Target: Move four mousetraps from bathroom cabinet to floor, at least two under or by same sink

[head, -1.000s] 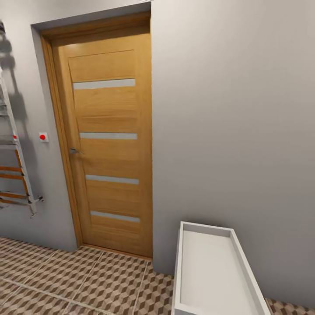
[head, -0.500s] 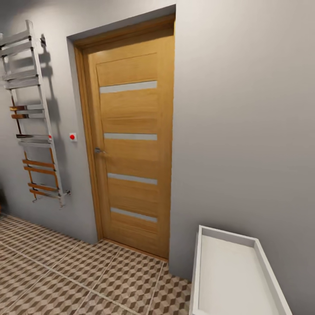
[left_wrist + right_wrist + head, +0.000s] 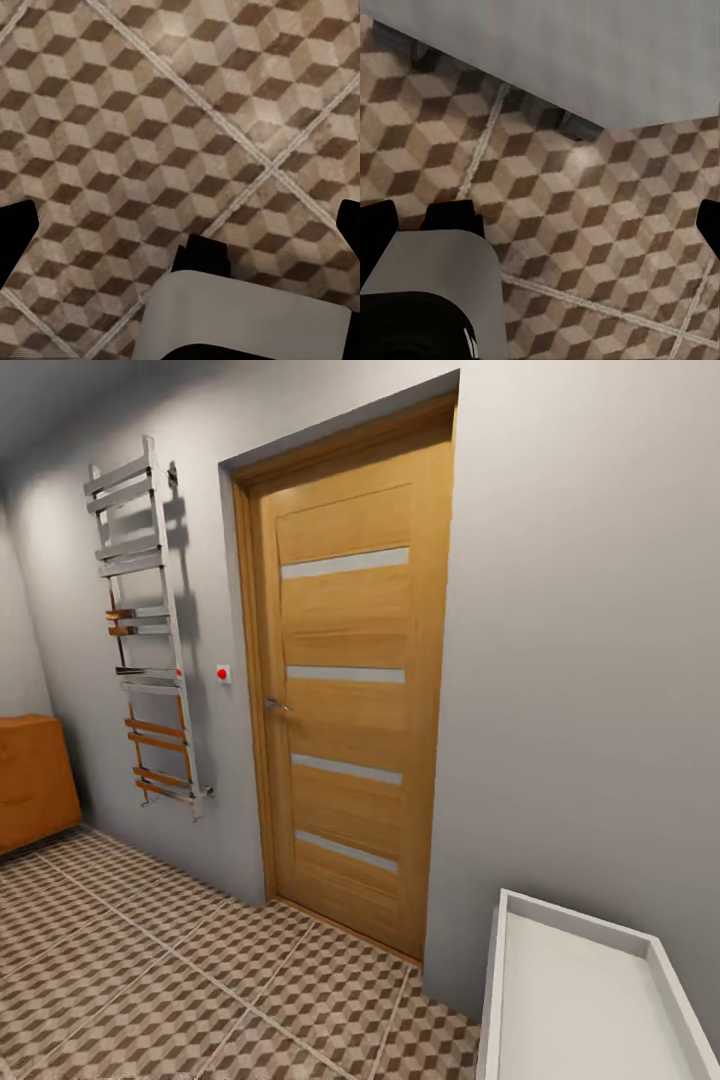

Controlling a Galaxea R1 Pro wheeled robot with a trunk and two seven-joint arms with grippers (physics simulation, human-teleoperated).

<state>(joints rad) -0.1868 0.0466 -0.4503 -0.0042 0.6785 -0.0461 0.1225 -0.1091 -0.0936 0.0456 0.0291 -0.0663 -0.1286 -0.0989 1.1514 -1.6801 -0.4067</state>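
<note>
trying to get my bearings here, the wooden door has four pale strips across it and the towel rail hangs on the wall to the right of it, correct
Not quite. The wooden door does have four pale strips, but the towel rail hangs on the wall to the left of it, beyond the small red switch. The head view shows this.

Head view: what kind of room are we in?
Most likely a bathroom: a chrome towel-rail radiator hangs on the grey wall beside a wooden door, a white tray-topped unit sits at lower right, and cube-pattern tiles cover the floor.
</note>
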